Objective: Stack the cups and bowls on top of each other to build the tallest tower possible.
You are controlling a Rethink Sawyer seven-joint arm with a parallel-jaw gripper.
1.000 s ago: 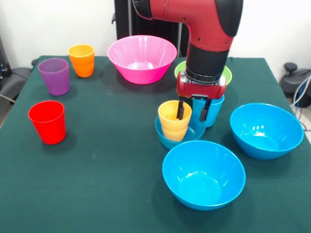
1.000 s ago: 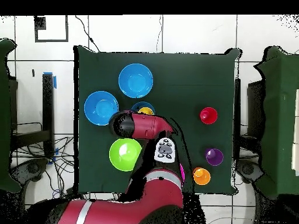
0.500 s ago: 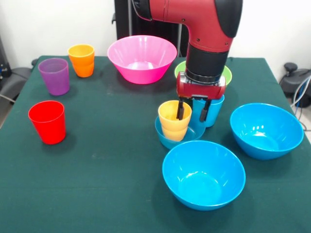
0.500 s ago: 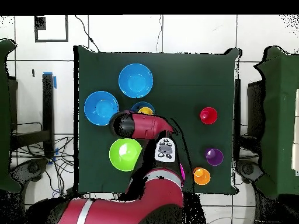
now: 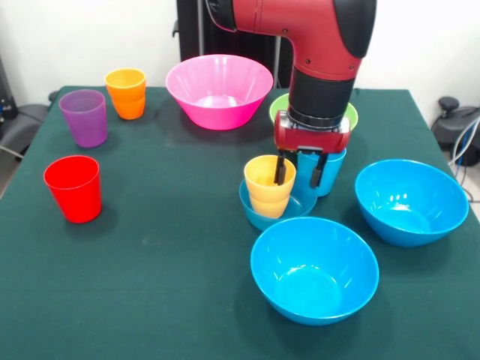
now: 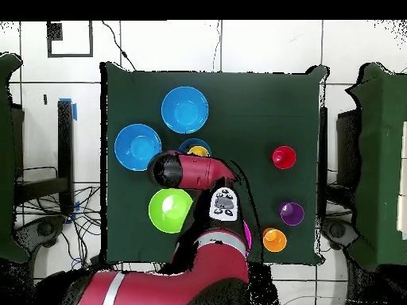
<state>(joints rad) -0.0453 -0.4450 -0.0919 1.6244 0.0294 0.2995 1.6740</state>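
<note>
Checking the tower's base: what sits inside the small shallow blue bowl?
A yellow-orange plastic cup stands upright in the small shallow blue bowl. The tool covers the bowl's far side, so anything there is hidden.

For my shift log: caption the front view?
Gripper open beside yellow-orange cup standing in small blue bowl.

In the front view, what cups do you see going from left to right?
red cup → purple cup → orange cup → yellow-orange cup → light blue cup
</note>
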